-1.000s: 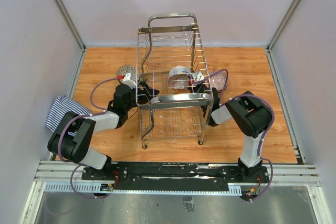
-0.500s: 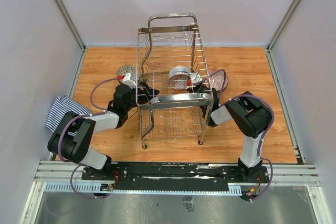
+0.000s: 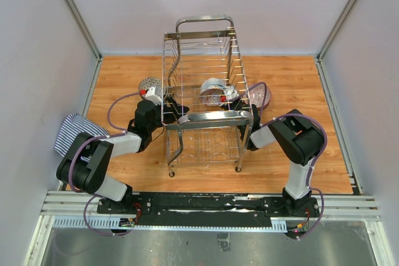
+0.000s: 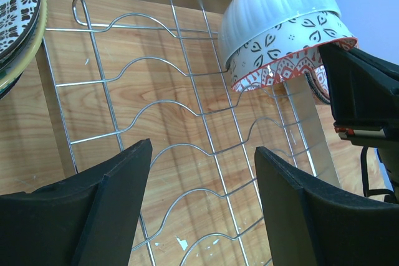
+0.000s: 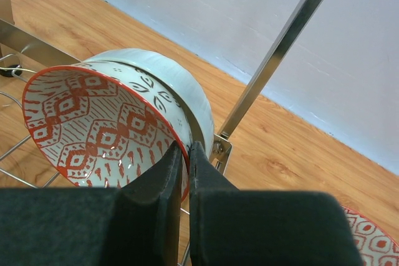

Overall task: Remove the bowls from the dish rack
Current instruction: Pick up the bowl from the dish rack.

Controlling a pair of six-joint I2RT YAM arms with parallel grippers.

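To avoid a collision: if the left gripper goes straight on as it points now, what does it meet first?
Most likely the dish rack's wires, straight ahead of the left gripper; the bowl sits off to the right.

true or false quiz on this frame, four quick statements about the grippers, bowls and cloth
1. The right gripper pinches the rim of a red-patterned bowl. True.
2. The left gripper is shut on a bowl. False: its jaws stand open and empty.
3. A striped cloth lies at the table's left edge. True.
4. Every bowl is inside the dish rack. True: the dark-patterned dish on the table left of it is a plate, and so is the one right of it.
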